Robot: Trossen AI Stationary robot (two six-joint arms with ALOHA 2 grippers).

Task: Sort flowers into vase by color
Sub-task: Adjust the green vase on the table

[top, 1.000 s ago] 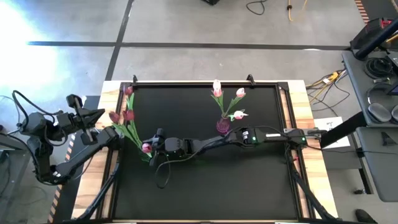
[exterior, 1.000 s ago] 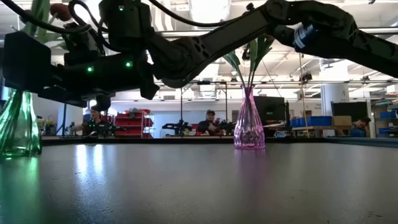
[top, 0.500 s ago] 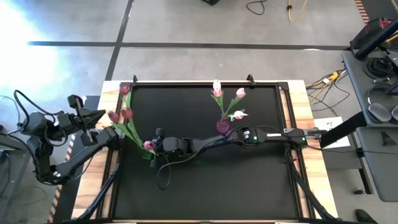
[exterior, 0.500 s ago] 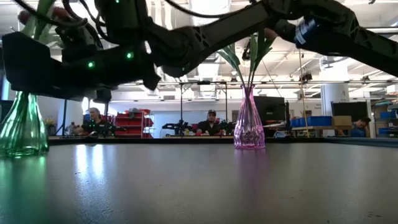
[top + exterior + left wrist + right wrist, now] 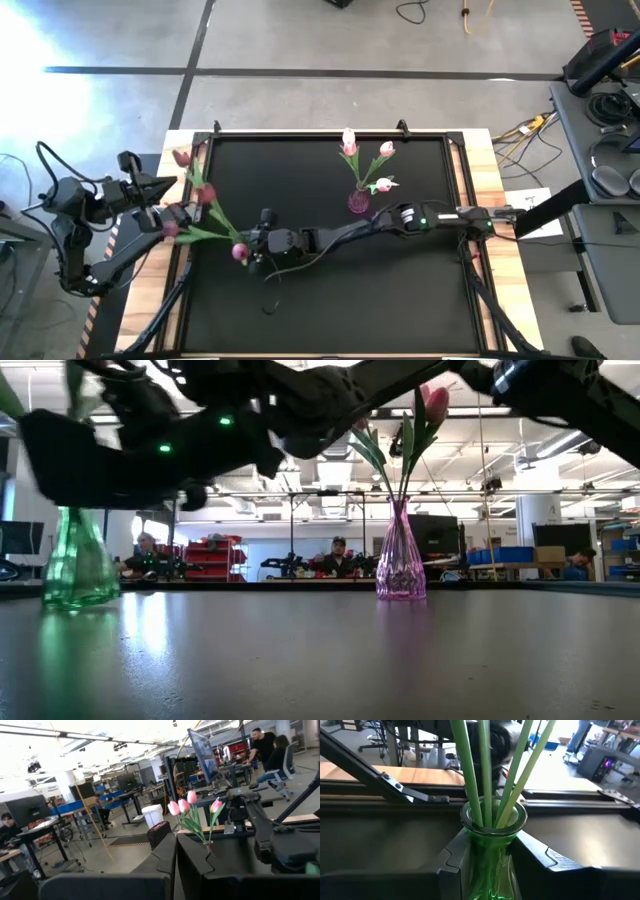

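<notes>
We count four pale flowers (image 5: pixel 352 150) upright in the pink vase (image 5: pixel 357 203). Four red flowers (image 5: pixel 203 195) lean leftward in the green vase (image 5: pixel 490 851), which the right gripper (image 5: pixel 487 857) is grasping; the left gripper (image 5: pixel 176 865) is clenched.

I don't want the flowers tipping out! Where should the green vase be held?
Hold the green vase by its narrow neck, coming level from the side, where the right gripper clamps it: stems fill the mouth, the body widens below. The left gripper waits at the table's left edge.

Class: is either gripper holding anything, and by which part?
The right gripper clamps the green vase around its neck. The left gripper holds nothing.
</notes>
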